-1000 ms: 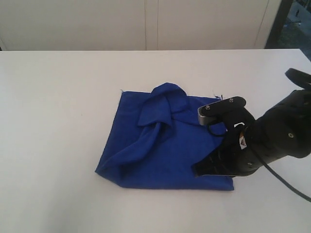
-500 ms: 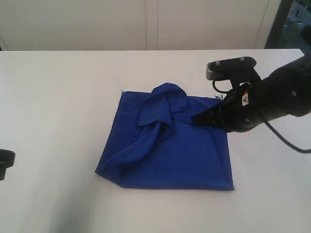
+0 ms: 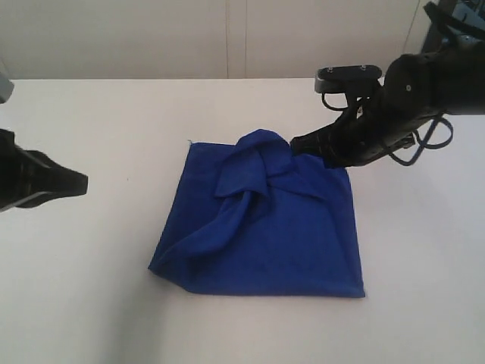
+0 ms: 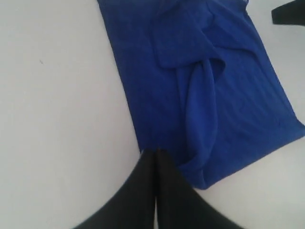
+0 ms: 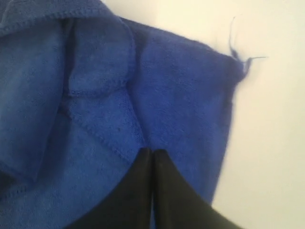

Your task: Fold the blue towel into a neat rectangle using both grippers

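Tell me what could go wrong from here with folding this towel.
1. The blue towel has a bunched ridge near one edge; folding over it would likely trap a lump.
2. The right gripper is shut, its tip at the cloth beside that ridge; it may drag the towel rather than grasp it.
3. The left gripper, also shut, is off the towel, so a one-sided pull could skew it.

- Towel (image 3: 265, 227): mid-table (image 3: 114, 114), roughly folded, flat at near and R sides. Bunched hump at far edge, loose diagonal fold down to near-L corner.
- R gripper (image 3: 297, 142): tips together, at towel's far edge just beside hump. Can't tell if touching. Arm comes in from R.
- L gripper (image 3: 79, 182): at L frame edge, tips together, over bare table, well apart from towel.
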`<action>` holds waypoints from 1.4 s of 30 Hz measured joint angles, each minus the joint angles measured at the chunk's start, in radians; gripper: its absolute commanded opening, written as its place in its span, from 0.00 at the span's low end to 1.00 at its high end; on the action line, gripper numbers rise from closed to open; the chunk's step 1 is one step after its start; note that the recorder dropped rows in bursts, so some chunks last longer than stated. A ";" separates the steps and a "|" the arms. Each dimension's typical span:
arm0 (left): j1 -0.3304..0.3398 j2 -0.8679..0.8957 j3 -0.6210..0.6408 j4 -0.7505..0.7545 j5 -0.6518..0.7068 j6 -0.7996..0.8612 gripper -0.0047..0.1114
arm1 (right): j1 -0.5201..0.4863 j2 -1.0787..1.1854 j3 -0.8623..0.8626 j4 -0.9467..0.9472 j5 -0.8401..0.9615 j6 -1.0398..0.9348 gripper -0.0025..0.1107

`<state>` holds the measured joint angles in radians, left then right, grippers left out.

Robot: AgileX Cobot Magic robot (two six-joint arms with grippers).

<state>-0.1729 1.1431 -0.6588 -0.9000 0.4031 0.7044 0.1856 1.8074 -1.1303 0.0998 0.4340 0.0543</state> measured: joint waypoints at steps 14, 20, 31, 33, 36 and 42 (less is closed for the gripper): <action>-0.191 0.322 -0.188 -0.099 -0.151 0.008 0.04 | -0.090 0.210 -0.186 0.559 0.048 -0.413 0.09; -0.196 0.394 -0.198 -0.127 -0.159 0.010 0.04 | -0.090 0.247 -0.214 0.584 0.052 -0.420 0.24; -0.196 0.409 -0.198 -0.129 -0.164 0.010 0.04 | -0.062 0.293 -0.225 0.640 -0.003 -0.420 0.26; -0.196 0.409 -0.198 -0.129 -0.164 0.010 0.04 | -0.052 0.298 -0.228 0.646 -0.021 -0.420 0.26; -0.196 0.409 -0.198 -0.129 -0.166 0.010 0.04 | -0.045 0.304 -0.232 0.652 -0.031 -0.420 0.26; -0.196 0.409 -0.198 -0.129 -0.166 0.010 0.04 | -0.045 0.315 -0.232 0.653 -0.039 -0.420 0.26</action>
<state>-0.3690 1.5519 -0.8573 -1.0288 0.2369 0.7146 0.1404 2.1224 -1.3625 0.7531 0.3947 -0.3652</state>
